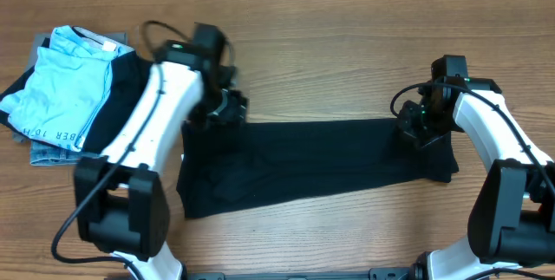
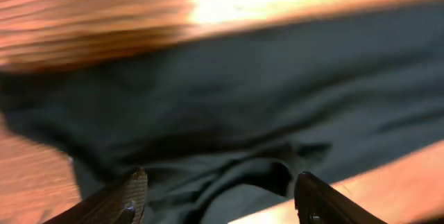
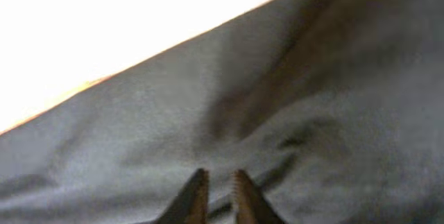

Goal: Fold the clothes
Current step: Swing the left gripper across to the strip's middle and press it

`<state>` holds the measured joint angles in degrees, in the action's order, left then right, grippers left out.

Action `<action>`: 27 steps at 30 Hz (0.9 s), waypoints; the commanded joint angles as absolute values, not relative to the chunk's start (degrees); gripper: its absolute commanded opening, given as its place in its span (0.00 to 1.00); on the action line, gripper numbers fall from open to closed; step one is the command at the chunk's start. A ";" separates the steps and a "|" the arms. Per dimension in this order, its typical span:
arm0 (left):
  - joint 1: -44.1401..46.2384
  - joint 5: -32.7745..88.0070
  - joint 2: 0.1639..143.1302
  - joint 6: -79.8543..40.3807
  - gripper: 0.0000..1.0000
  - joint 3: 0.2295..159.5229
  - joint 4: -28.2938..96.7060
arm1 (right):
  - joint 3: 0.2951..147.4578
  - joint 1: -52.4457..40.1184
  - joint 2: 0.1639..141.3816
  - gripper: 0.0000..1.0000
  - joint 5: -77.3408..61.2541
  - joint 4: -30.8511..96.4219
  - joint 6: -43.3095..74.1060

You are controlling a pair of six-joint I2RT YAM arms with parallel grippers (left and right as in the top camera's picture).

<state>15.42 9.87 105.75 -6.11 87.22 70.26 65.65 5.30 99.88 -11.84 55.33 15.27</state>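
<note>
Left hand (image 2: 218, 200): fingers wide apart, nothing between them, hanging over the upper left part of the cloth. Wrinkles and a small raised fold lie right under it.

Right hand (image 3: 216, 197): fingers nearly together, only a thin slit between. It sits low on the cloth; I cannot tell whether a pinch of fabric is caught there.

The clothes: one large plain black short-sleeved T-shirt of thin soft fabric (image 1: 321, 163), lying as a long band across the middle of the brown wooden table (image 1: 347, 37). My left hand is at its upper left corner, my right at its right end.

Handling, as I judge it: light, limp, no stiffness at all. It will sag and drag between grips, and it bunches easily. It is not fragile and not slippery on the wood. Best holds look like the doubled edges and end corners, pinching all layers at once and lifting both ends together so the band stays flat.

Writing: none on the black shirt. At the far left, the folded light blue garment (image 1: 65, 85) carries dark lettering along its lower edge, only partly readable. The grey-blue denim-like folded piece (image 1: 48, 152) beneath it shows none.
</note>
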 commanded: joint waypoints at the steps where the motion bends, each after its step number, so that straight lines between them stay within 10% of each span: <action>1: 22.22 0.12 104.88 0.05 0.72 86.11 70.76 | 65.52 5.43 100.01 0.24 -12.93 53.84 14.57; 21: 46.63 -15.68 104.88 9.17 0.62 85.27 70.72 | 58.35 5.45 100.05 0.47 -10.13 43.92 14.59; 27: 48.56 -16.93 104.88 7.20 0.39 82.65 71.99 | 56.66 5.45 100.05 0.49 -10.13 41.63 14.59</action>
